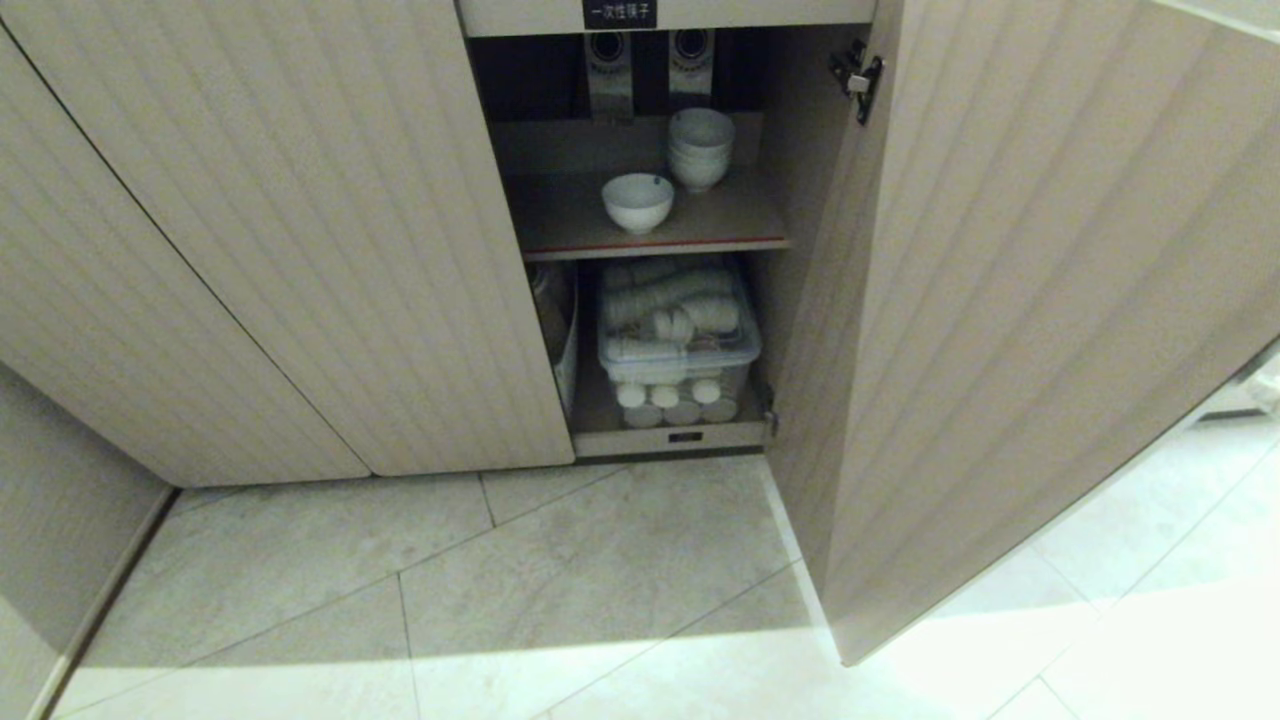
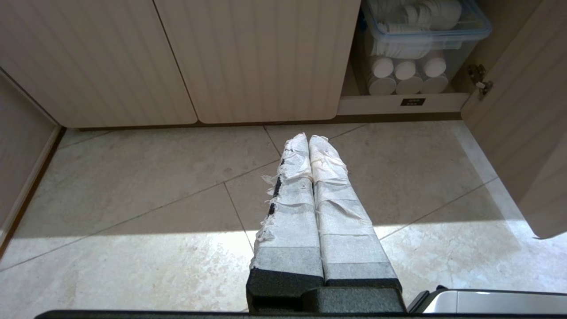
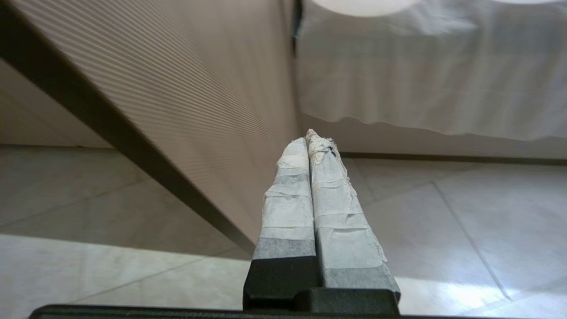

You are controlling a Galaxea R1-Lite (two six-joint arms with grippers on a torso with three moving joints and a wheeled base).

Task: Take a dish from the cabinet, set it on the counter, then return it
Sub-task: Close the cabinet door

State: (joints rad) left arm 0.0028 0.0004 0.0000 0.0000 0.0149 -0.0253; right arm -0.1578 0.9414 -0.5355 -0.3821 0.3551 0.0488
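The robot is at the very start: no dish is taken yet. The cabinet (image 1: 300, 230) stands with one door (image 1: 1000, 300) swung wide open. On the brown shelf (image 1: 650, 240) sits a single white bowl (image 1: 638, 201) near the front, and a stack of bowls (image 1: 700, 148) stands just behind it, a little to the right. Below the shelf is a clear box (image 1: 680, 345) full of white things.

The left gripper (image 2: 308, 139) hangs low over the floor (image 2: 133, 186), its taped fingers pressed together and holding nothing. The right gripper (image 3: 312, 137) is also shut tight and empty, close beside the open door.

I think the next move needs the right fingers to open, then reach in past the door to the single bowl.

Only the head view shows the bowls. Neither arm shows there. The left wrist view shows only the box below, and the right wrist view shows mostly door and floor. A strip of the tabletop is in view at the top of the right wrist view.
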